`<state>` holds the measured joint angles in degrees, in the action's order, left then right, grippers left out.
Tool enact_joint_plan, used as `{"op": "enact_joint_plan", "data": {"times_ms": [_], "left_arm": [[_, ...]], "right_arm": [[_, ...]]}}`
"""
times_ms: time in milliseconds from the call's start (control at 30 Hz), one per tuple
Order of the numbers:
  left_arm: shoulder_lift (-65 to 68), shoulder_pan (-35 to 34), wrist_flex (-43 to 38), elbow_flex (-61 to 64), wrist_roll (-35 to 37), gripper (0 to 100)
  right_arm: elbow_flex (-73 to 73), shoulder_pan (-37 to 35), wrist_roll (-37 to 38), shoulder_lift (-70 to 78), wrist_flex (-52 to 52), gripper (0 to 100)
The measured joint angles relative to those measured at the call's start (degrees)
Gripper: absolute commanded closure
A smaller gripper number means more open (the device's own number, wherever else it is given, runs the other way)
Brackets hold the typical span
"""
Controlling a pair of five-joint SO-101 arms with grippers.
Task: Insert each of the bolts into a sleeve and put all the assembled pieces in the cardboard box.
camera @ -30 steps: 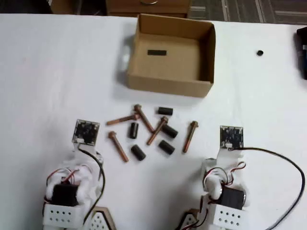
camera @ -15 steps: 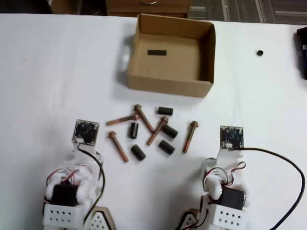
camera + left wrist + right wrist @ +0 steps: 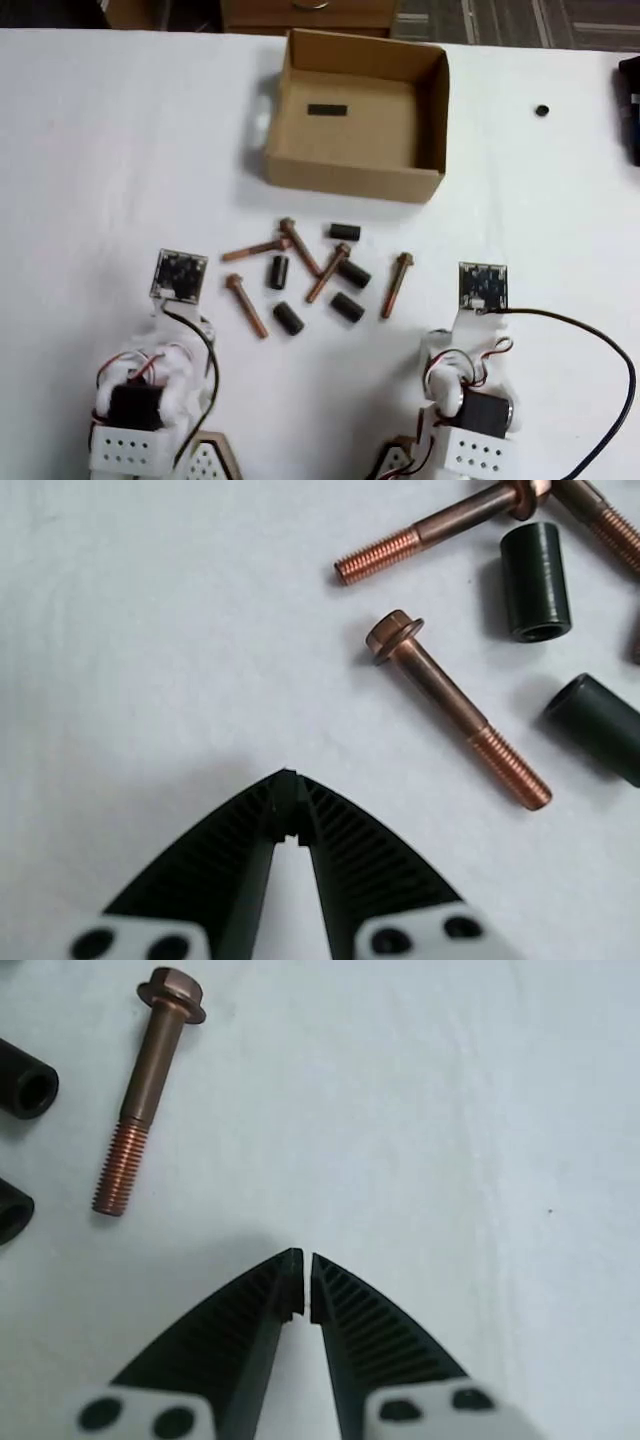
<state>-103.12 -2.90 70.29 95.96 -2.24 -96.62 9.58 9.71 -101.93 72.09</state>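
Nothing moved since earlier frames; no progress made. Closed and empty: left gripper [image 3: 289, 785], right gripper [image 3: 303, 1263]. Loose bolts [image 3: 247, 306] and sleeves [image 3: 288, 318] scattered on table [image 3: 100, 150], near cardboard box [image 3: 350, 180]. Assembly judged not begun.

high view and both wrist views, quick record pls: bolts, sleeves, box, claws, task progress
bolts: five, copper-coloured, lying loose on the table, none in a sleeve
sleeves: five, black, scattered among the bolts
cardboard box: open, beyond the pile; no assembled piece inside, just a small dark mark on its floor, cannot tell what it is
left claw: shut, empty, over bare table
right claw: shut, empty, over bare table
progress: nothing assembled yet
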Motion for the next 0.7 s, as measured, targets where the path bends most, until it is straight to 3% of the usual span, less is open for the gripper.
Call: {"op": "enact_joint_plan", "data": {"times_ms": [333,700], "left_arm": [[0.0,0.0,0.0,0.0,0.0,98],[0.0,-2.8,-2.5,-6.9,0.0,98]], "right_arm": [[0.8,-0.8,0.0,0.0,-0.5,97.2],[14.7,-1.5,0.1,0.0,-0.5,97.0]]}}
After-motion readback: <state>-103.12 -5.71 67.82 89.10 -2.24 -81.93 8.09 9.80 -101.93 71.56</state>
